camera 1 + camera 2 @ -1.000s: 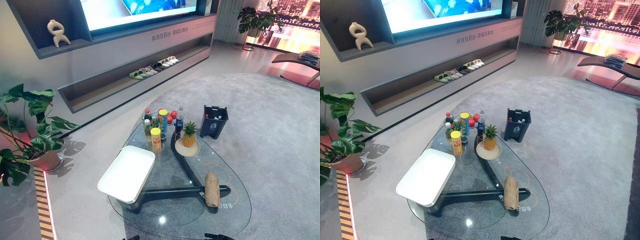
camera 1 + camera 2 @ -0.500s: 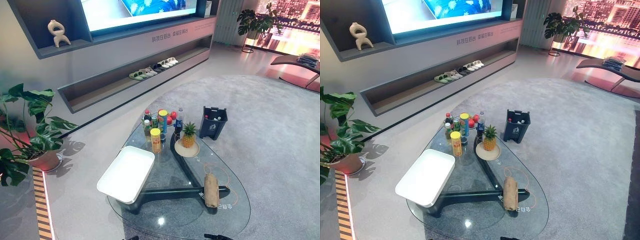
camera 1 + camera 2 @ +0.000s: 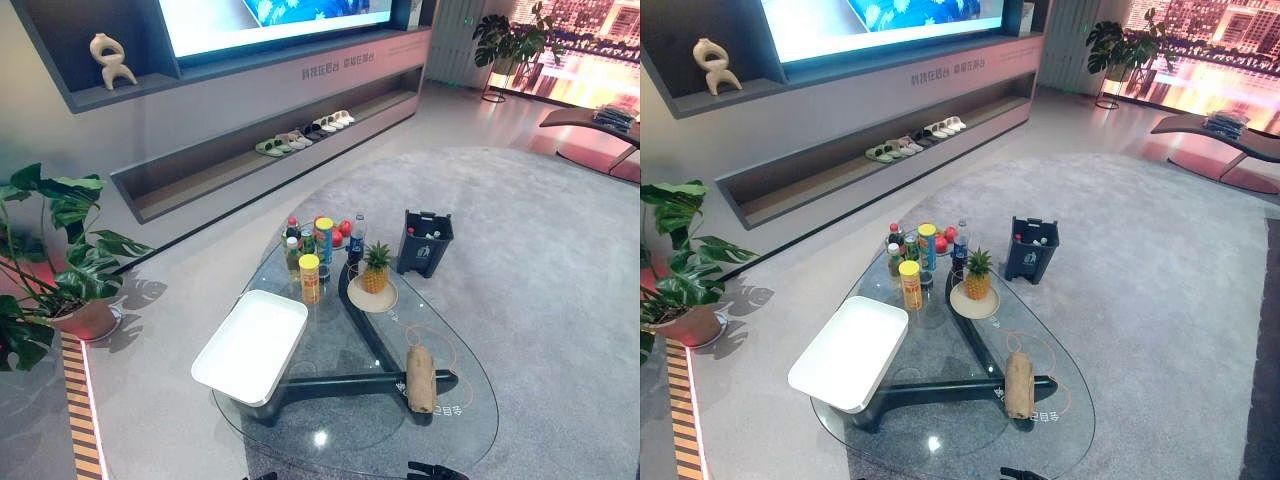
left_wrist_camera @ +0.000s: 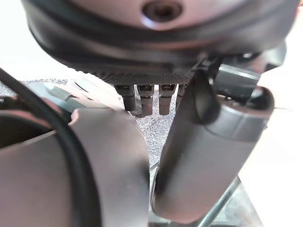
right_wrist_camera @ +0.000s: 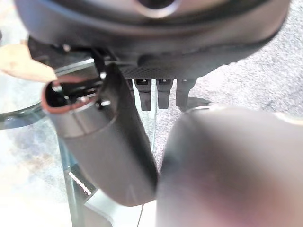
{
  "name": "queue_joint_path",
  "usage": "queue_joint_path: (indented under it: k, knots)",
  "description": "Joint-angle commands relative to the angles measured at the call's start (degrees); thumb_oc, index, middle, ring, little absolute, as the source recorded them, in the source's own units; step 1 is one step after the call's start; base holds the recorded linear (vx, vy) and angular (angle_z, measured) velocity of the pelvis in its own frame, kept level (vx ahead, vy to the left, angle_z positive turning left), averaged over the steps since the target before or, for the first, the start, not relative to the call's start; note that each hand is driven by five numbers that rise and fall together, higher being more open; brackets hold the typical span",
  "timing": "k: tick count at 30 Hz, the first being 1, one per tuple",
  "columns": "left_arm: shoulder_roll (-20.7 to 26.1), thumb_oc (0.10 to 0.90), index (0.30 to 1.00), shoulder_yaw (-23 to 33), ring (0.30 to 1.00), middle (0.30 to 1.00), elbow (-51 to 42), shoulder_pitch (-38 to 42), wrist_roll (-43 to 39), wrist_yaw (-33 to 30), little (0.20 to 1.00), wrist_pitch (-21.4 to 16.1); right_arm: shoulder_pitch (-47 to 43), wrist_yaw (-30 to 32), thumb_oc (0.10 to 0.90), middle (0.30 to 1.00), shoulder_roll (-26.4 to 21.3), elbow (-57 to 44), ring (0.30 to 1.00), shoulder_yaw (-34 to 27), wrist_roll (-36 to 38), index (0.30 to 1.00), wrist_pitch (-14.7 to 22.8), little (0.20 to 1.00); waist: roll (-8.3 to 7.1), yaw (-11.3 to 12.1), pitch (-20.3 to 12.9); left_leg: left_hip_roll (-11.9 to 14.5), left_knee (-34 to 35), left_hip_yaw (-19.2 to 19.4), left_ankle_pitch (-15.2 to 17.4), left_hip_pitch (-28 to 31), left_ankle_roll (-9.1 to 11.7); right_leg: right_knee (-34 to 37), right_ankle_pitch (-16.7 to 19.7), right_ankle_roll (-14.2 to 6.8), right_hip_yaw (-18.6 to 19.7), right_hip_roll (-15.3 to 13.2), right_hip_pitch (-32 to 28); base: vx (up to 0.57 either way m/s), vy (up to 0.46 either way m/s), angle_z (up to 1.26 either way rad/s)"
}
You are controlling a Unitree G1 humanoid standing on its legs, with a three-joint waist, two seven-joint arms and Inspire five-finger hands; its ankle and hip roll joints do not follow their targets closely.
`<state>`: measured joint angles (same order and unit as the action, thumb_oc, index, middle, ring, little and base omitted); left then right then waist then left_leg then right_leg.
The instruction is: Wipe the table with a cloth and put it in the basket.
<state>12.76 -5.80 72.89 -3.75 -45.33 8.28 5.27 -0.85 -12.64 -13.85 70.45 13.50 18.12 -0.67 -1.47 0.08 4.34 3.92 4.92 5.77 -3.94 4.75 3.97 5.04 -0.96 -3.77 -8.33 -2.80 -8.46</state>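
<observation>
Nearest, left hand [image 4: 208, 142] seen in its wrist view with fingers [image 4: 147, 99] straight and relaxed, empty; right hand [image 5: 104, 142] likewise in its own view, fingers [image 5: 163, 94] straight, nothing held. Beyond them, glass table [image 3: 455, 440] on a grey carpet [image 3: 560, 260]. Rolled tan cloth [image 3: 420, 378] lying on the near right part of the glass, untouched. White basket [image 3: 252, 343] set on the table's left edge, well apart from the cloth. Farther on, pineapple [image 3: 376, 270] on a plate [image 3: 354, 297], then a cluster of bottles and cans [image 3: 312, 250]. Dark bin [image 3: 425, 243] on the carpet past the table. Slippers [image 3: 300, 136] on the low wall shelf beyond.
</observation>
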Motion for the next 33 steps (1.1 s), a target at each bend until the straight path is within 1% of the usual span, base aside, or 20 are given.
queue_joint_path:
  k: [1,2,4,6,8,9,10,11,12,13,14,15,18,20,23,25,28,29,31,33]
  knots:
    - [-1.99,0.8,0.9,-1.57,0.9,0.9,-0.2,4.35,1.67,2.03,0.9,0.07,-4.7,0.73,0.8,0.9,-2.37,-5.27,0.9,1.84,4.16,0.9,3.89,0.9,-1.18,1.08,4.13,-3.19,-4.29,0.86,7.12,-0.41,-1.81,-1.68,1.44,-2.13,0.74,-0.62,3.63,-0.03,-0.016,-0.07]
    - [-1.71,0.8,0.9,-2.37,0.9,0.9,-1.01,4.39,1.16,1.67,0.9,0.13,-4.91,2.3,0.8,0.9,-2.59,-8.8,0.9,2.72,4.97,0.9,2.94,0.9,-1.29,1.06,4.74,-3.24,-4.73,0.97,7.08,-1.18,-1.97,-1.97,1.54,-2.07,0.84,-0.68,4.34,-0.05,-0.031,-0.05]
    - [-1.35,0.8,0.9,-3.0,0.9,0.9,-1.9,4.4,0.69,1.33,0.9,-0.03,-4.99,4.05,0.8,0.9,-2.91,-12.93,0.9,3.69,6.01,0.9,2.7,0.9,-1.47,1.01,5.58,-3.21,-4.95,1.09,7.03,-1.89,-2.13,-2.21,1.68,-2.02,0.91,-0.63,5.14,-0.06,-0.047,-0.03]
    - [-1.26,0.8,0.9,-3.69,0.9,0.9,-3.44,3.63,0.32,0.93,0.9,-1.39,-4.21,7.53,0.8,0.9,-3.51,-21.9,0.9,4.28,8.11,0.9,1.63,0.9,-1.69,0.47,6.96,-3.3,-4.98,1.23,6.95,-2.5,-2.33,-2.67,1.81,-2.0,1.13,-0.55,6.14,-0.05,-0.044,-0.01]
    - [-1.28,0.8,0.9,-4.12,0.9,0.9,-4.5,2.81,0.24,0.82,0.9,-2.36,-3.35,9.39,0.8,0.9,-3.86,-27.71,0.9,4.3,8.74,0.9,0.83,0.9,-1.73,-0.13,7.76,-3.47,-5.77,1.59,7.16,-3.28,-2.42,-3.21,1.77,-1.97,1.4,-0.61,7.0,-0.04,-0.01,0.01]
    - [-1.26,0.8,0.9,-4.52,0.9,0.9,-5.13,2.49,0.15,0.79,0.9,-2.97,-2.95,10.51,0.8,0.9,-4.15,-30.84,0.9,4.37,8.53,0.9,1.25,0.9,-1.71,-0.57,8.43,-3.61,-6.74,1.9,7.42,-4.06,-2.46,-3.74,1.68,-1.91,1.6,-0.72,7.74,-0.05,0.01,0.01]
    - [-1.25,0.8,0.9,-4.63,0.9,0.9,-5.28,2.43,0.13,0.78,0.9,-3.12,-2.86,10.79,0.8,0.9,-4.22,-31.49,0.9,4.39,8.34,0.9,1.69,0.9,-1.71,-0.7,8.63,-3.65,-7.04,2.0,7.51,-4.28,-2.47,-3.91,1.65,-1.9,1.64,-0.76,7.95,-0.12,0.031,0.0]
    - [-1.12,0.8,0.9,-5.05,0.9,0.9,-6.17,2.69,-0.63,0.79,0.9,-3.54,-2.83,12.92,0.8,0.9,-4.96,-35.92,0.9,4.46,7.75,0.9,1.99,0.9,-1.6,-1.29,10.05,-3.92,-8.92,2.44,7.75,-6.15,-2.5,-4.95,1.59,-1.81,1.81,-0.92,9.45,-0.13,0.033,0.0]
    - [-1.08,0.8,0.9,-5.17,0.9,0.9,-6.48,2.93,-1.09,0.73,0.9,-3.59,-3.0,13.9,0.8,0.9,-5.31,-37.37,0.9,4.44,7.18,0.9,2.34,0.9,-1.54,-1.51,10.72,-4.03,-9.63,2.56,7.82,-6.89,-2.52,-5.41,1.56,-1.76,1.89,-0.94,10.05,-0.19,0.047,0.02]
    - [-1.06,0.8,0.9,-5.36,0.9,0.9,-6.87,3.29,-1.92,0.65,0.9,-3.73,-3.45,16.06,0.8,0.9,-5.93,-39.32,0.9,4.5,4.63,0.9,3.47,0.9,-1.41,-1.87,11.74,-4.16,-10.87,2.77,7.94,-8.19,-2.55,-6.27,1.46,-1.68,1.99,-1.01,11.13,-0.1,0.029,0.01]
    - [-1.06,0.8,0.9,-5.38,0.9,0.9,-6.89,3.31,-1.96,0.65,0.9,-3.72,-3.48,16.25,0.8,0.9,-5.97,-39.41,0.9,4.51,4.32,0.9,3.63,0.9,-1.4,-1.9,11.8,-4.16,-10.97,2.79,7.96,-8.29,-2.55,-6.33,1.45,-1.67,2.0,-1.02,11.22,-0.13,0.048,0.0]
    - [-1.18,0.8,0.9,-5.69,0.9,0.9,-7.59,3.74,-2.99,0.35,0.9,-3.7,-4.12,19.09,0.8,0.9,-7.0,-42.67,0.9,5.0,2.09,0.9,4.25,0.9,-1.23,-2.36,13.05,-4.24,-11.83,3.02,8.03,-9.42,-2.6,-7.14,1.4,-1.6,2.16,-1.09,12.37,-0.1,0.045,-0.02]
    - [-1.35,0.8,0.9,-5.89,0.9,0.9,-8.32,3.62,-4.07,0.56,0.9,-4.37,-5.02,22.82,0.8,0.9,-8.52,-47.33,0.9,4.59,0.23,0.9,5.15,0.9,-0.89,-2.93,14.59,-4.34,-12.89,3.37,8.46,-10.58,-2.71,-8.03,1.22,-1.63,2.54,-1.19,13.69,-0.07,0.053,0.0]
    - [-1.45,0.8,0.9,-6.11,0.9,0.9,-8.67,3.47,-4.55,0.75,0.9,-5.05,-5.47,23.75,0.8,0.9,-9.23,-50.17,0.9,4.21,1.12,0.9,5.75,0.9,-0.67,-3.12,15.52,-4.4,-13.14,3.65,8.56,-11.15,-2.84,-8.41,1.16,-1.75,2.71,-1.26,14.37,-0.06,0.04,-0.08]
    - [-1.27,0.8,0.9,-6.77,0.9,0.9,-9.36,4.01,-5.32,0.9,0.9,-5.82,-6.36,25.95,0.8,0.9,-10.24,-53.99,0.9,3.46,0.37,0.9,7.9,0.9,-0.3,-3.37,17.25,-4.58,-14.05,4.26,8.7,-12.94,-3.12,-9.68,1.06,-2.01,2.76,-1.57,16.45,-0.1,0.027,-0.04]
    - [-1.12,0.8,0.9,-7.06,0.9,0.9,-10.27,4.96,-6.13,0.58,0.9,-5.84,-7.86,28.96,0.8,0.9,-11.21,-56.16,0.9,2.94,-0.42,0.9,8.85,0.9,0.08,-3.52,18.78,-4.75,-15.32,4.36,8.58,-15.21,-3.21,-11.07,1.19,-2.05,2.63,-1.97,18.91,-0.13,0.041,0.0]
    - [-0.97,0.8,0.9,-7.46,0.9,0.9,-11.7,5.54,-7.07,0.49,0.9,-5.65,-9.85,33.32,0.8,0.9,-12.26,-58.5,0.9,2.12,-1.34,0.9,9.25,0.9,0.75,-3.78,20.29,-5.05,-16.42,4.47,8.54,-17.35,-3.32,-12.61,1.19,-2.0,2.55,-2.2,21.57,-0.08,0.053,0.01]
    - [-1.02,0.8,0.9,-7.57,0.9,0.9,-11.88,5.61,-7.29,0.43,0.9,-5.71,-10.13,33.78,0.8,0.9,-12.33,-58.75,0.9,2.08,-1.44,0.9,9.15,0.9,0.82,-3.83,20.48,-5.09,-16.57,4.49,8.56,-17.63,-3.34,-12.78,1.19,-1.98,2.55,-2.22,21.92,-0.06,0.06,-0.01]
    - [-1.24,0.8,0.9,-7.74,0.9,0.9,-13.06,6.22,-8.73,0.21,0.9,-5.7,-12.42,37.71,0.8,0.9,-12.92,-60.39,0.9,1.58,-3.13,0.9,8.97,0.9,1.31,-4.1,22.05,-5.14,-17.88,4.75,8.68,-19.57,-3.25,-14.01,1.11,-1.68,2.49,-2.35,24.04,-0.09,0.093,-0.04]
    - [-1.78,0.8,0.9,-7.88,0.9,0.9,-13.91,6.37,-8.97,-0.12,0.9,-5.67,-13.32,40.57,0.8,0.9,-13.32,-62.08,0.9,0.99,-4.39,0.9,8.9,0.9,1.65,-4.32,22.92,-5.25,-18.7,4.92,8.95,-20.55,-3.28,-14.73,0.94,-1.41,2.55,-2.25,25.14,-0.05,0.086,-0.06]
